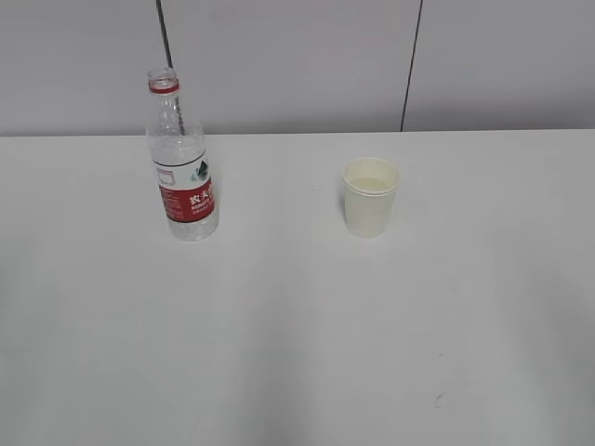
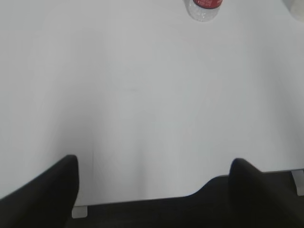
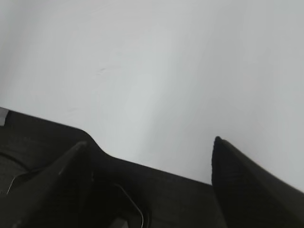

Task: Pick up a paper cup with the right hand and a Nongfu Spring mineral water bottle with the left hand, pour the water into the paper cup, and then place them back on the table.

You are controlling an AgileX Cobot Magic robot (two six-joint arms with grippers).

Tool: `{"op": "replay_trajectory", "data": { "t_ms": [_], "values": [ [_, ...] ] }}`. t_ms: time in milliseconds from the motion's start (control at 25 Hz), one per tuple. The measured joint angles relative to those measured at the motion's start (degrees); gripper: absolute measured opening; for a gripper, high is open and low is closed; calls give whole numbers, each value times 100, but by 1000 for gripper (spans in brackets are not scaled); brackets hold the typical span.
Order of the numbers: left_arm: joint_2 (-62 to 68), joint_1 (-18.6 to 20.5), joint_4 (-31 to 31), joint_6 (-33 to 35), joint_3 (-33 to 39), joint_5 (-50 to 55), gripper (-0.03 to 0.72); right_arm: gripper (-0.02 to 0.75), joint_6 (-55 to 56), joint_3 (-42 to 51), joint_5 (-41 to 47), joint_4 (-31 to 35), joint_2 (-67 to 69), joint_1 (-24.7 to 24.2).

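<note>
The Nongfu Spring mineral water bottle [image 1: 182, 163] stands upright and uncapped on the white table [image 1: 297, 334] at the left, with little water in it. Its base shows at the top of the left wrist view [image 2: 203, 8]. The paper cup [image 1: 370, 196] stands upright to its right and looks empty. Neither arm shows in the exterior view. My left gripper [image 2: 154, 164] is open and empty, over the table's near edge, far from the bottle. My right gripper [image 3: 152, 145] is open and empty, over the table's near edge; the cup is out of its view.
A grey panelled wall [image 1: 297, 65] runs behind the table's far edge. A dark floor or base [image 2: 190, 211] lies below the table's near edge in both wrist views. A faint dark mark [image 1: 438, 399] sits on the table at the front right.
</note>
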Motion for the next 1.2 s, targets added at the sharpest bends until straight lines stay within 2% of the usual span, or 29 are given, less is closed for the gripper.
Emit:
{"op": "replay_trajectory", "data": {
  "t_ms": [440,760,920,1200],
  "values": [
    [-1085,0,-39,86,361,-486,572,583,-412,673,-222,-157,-2131,0],
    [-1092,0,-92,282,582,-938,545,583,-424,782,-243,-171,-2196,0],
    [-1092,0,-92,293,582,-983,538,583,-424,931,-650,-171,-2196,0],
    [-1092,0,-92,293,582,-983,533,583,-424,994,-699,-171,-2196,0]
  ]
}}
